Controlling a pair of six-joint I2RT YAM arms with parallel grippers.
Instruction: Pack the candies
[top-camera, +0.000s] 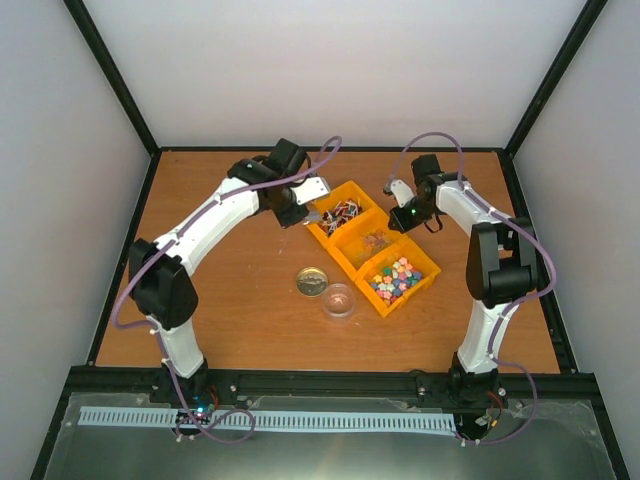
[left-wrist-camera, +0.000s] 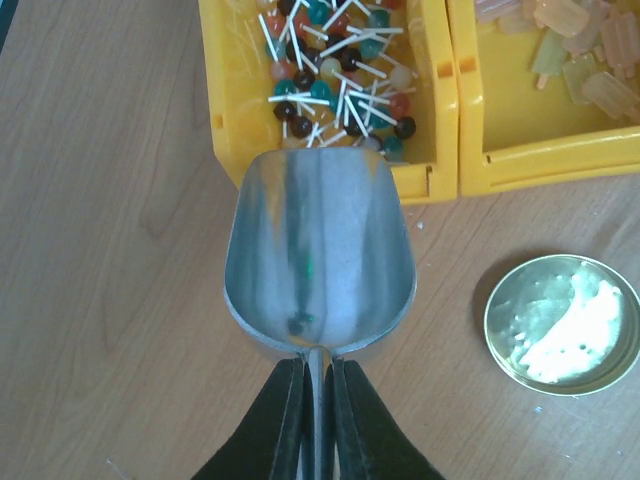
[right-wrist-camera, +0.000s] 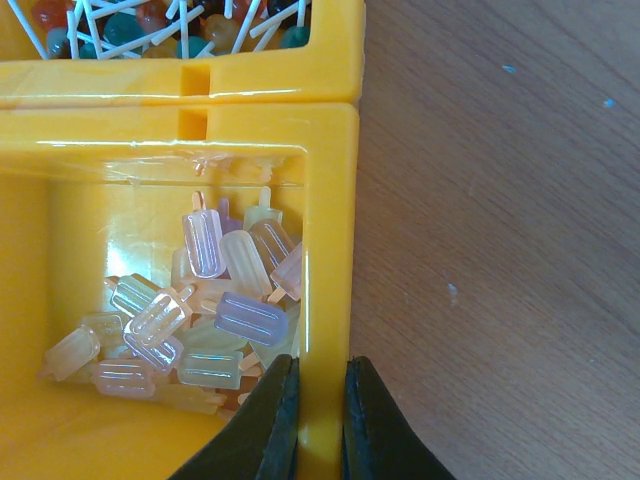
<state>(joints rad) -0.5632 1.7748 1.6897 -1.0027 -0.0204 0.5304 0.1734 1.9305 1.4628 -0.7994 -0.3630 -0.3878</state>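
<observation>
Two grips: left gripper (left-wrist-camera: 318, 368) clamps the silver metal scoop (left-wrist-camera: 320, 250) for digging; right gripper (right-wrist-camera: 320, 368) pinches the yellow plastic bin (right-wrist-camera: 330, 200) by its wall, which I judge steadies it.

Wood, plastic and metal, most of it with some shine

We see a table (left-wrist-camera: 110, 250) with brown wood grain, smooth and almost matt. The scoop (left-wrist-camera: 320, 250) is bare metal with a dull, brushed sheen and streaky reflections. At 4 o'clock from it the round lid (left-wrist-camera: 562, 322) is gold-tinted metal, shiny inside. The yellow bin (right-wrist-camera: 330, 200) is hard plastic, smooth and glossy, with bright highlights. The lollipops (left-wrist-camera: 335, 70), at 12 o'clock from the scoop, have glossy heads on matt white sticks. The popsicle-shaped candies (right-wrist-camera: 220, 300) look translucent and softly frosted. The left gripper (left-wrist-camera: 318, 372) and the right gripper (right-wrist-camera: 320, 372) have fingers (left-wrist-camera: 275, 425) of black matt plastic.
</observation>
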